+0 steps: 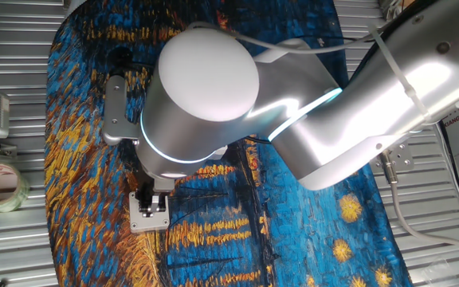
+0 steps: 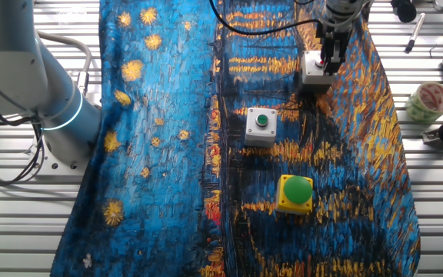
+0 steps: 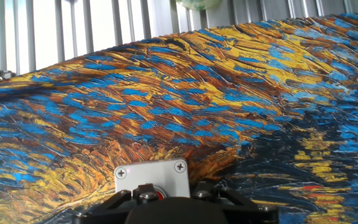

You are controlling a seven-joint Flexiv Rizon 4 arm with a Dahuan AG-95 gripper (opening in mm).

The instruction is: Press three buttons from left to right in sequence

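**Gripper down on the red-button box**

We see the two-finger gripper [image 2: 331, 63] standing over the grey-white square box with the red button [image 2: 314, 69], its dark fingers [image 1: 153, 199] reaching down onto the box top. No view shows the fingertips clearly enough for us to tell whether they are parted or together. In the hand view the gripper body fills the bottom edge, and only a sliver of red shows at the box's lower rim, between two corner screws.

The other fixed view alone shows the whole row: the grey-white square box with the small green button [image 2: 261, 125] sits near the middle of the painted blue-and-yellow cloth [image 2: 160, 154], and the yellow square box with the big green dome [image 2: 294, 192] lies beyond it, towards the picture's lower edge. All three stand well apart, with bare cloth between them.

In the first fixed view the silver arm [image 1: 213, 96] hides those two boxes. A roll of tape [image 2: 426, 101] rests on the slatted metal bench [image 2: 437, 200] off the cloth's edge.
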